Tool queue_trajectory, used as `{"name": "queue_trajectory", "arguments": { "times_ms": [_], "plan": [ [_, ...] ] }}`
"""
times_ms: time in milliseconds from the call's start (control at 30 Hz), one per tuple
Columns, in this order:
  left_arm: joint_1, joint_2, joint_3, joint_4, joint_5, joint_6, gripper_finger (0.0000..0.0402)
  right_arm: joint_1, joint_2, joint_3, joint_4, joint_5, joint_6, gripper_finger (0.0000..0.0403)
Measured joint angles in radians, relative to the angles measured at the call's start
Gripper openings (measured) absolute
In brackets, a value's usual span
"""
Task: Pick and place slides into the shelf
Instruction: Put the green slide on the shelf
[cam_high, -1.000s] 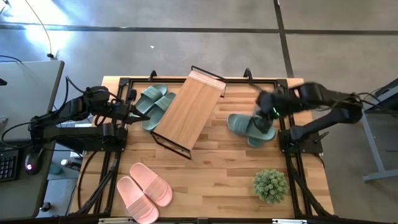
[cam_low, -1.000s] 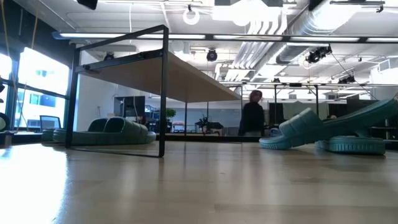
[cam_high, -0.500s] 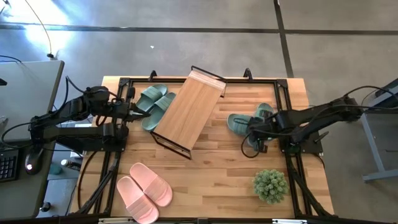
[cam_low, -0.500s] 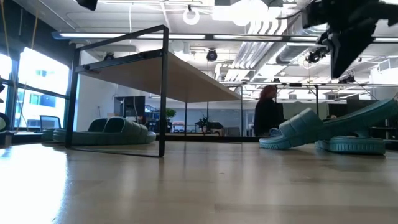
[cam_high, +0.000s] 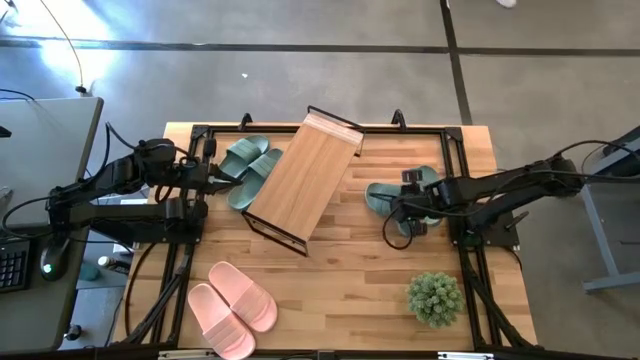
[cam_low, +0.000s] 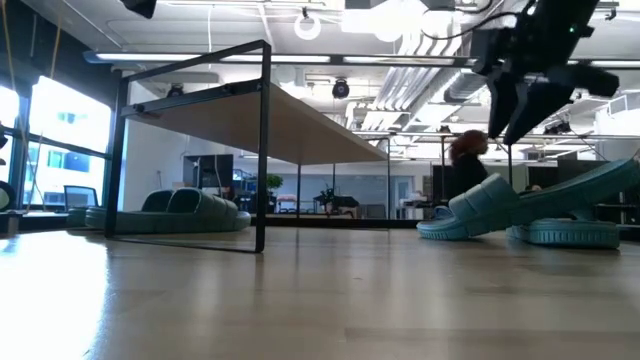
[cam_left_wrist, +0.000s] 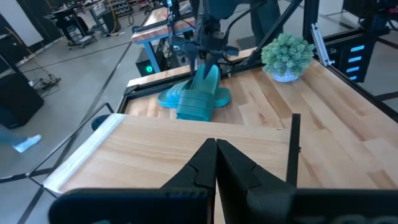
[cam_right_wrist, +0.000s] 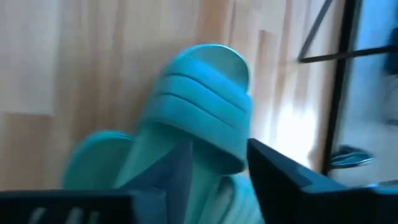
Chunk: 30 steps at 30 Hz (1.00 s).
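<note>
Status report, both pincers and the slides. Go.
Right pincer open over the green slides on the table, nothing held. Left pincer shut, empty, waiting beside the shelf. Nothing in the way.

Green slides (cam_high: 400, 200) right of bamboo-topped shelf (cam_high: 305, 180), another pair (cam_high: 245, 168) left, pink pair (cam_high: 232, 308) near.

A: Where is the light coming from?
B: From ceiling strips behind the shelf (cam_low: 215, 105) in the low view, plus bright windows left of it. The shelf shows dark against them.
A: Any blur?
B: The right wrist view is smeared throughout; the slide (cam_right_wrist: 199, 112) looks soft, with white glare on the table (cam_right_wrist: 292, 134) beside it.
</note>
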Motion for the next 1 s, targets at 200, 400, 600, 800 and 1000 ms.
{"name": "queue_trajectory", "arguments": {
  "times_ms": [200, 400, 600, 800, 1000],
  "plan": [
    [0.0, 0.0, 0.0, 0.0, 0.0, 0.0, 0.0001, -0.024, 0.0, -0.064, 0.005, 0.02, -0.085, 0.0198],
    [0.0, 0.0, 0.0, -0.001, 0.0, 0.0, 0.0001, -0.024, 0.0, -0.141, 0.09, 0.087, -0.139, 0.0194],
    [0.0, 0.0, 0.0, -0.001, -0.011, 0.0, 0.0001, -0.024, 0.0, -0.203, 0.19, 0.095, -0.205, 0.0186],
    [0.0, 0.0, 0.0, -0.001, -0.019, 0.0, 0.0001, -0.034, 0.001, -0.214, 0.255, 0.126, -0.226, 0.0186],
    [0.0, 0.0, 0.0, -0.001, -0.033, 0.0, 0.0001, -0.087, 0.001, -0.214, 0.288, 0.068, -0.269, 0.0182]
  ]
}}
